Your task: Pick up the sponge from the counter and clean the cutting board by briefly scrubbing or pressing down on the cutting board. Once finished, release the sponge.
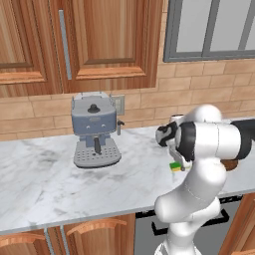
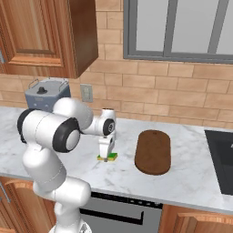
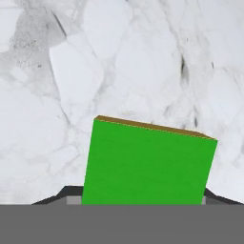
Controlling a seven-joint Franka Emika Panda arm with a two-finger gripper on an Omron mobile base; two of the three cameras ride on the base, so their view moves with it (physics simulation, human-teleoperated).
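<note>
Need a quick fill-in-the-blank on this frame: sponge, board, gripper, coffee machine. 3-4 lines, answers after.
1. The top of the sponge is coloured ____.
2. The gripper is right over the ____.
3. In the right base view, the cutting board lies to the ____ of the sponge.
4. The coffee machine stands on the ____.

Missing words: green; sponge; right; counter

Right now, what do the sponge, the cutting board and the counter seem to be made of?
The sponge: apparently soft foam, with a matte bright green top over a thin yellow layer. The cutting board: likely wood, judging by its dark brown, dull, even surface; no grain is readable. The counter: looks like polished marble, white with grey veining, which the hand view shows clearly.
</note>
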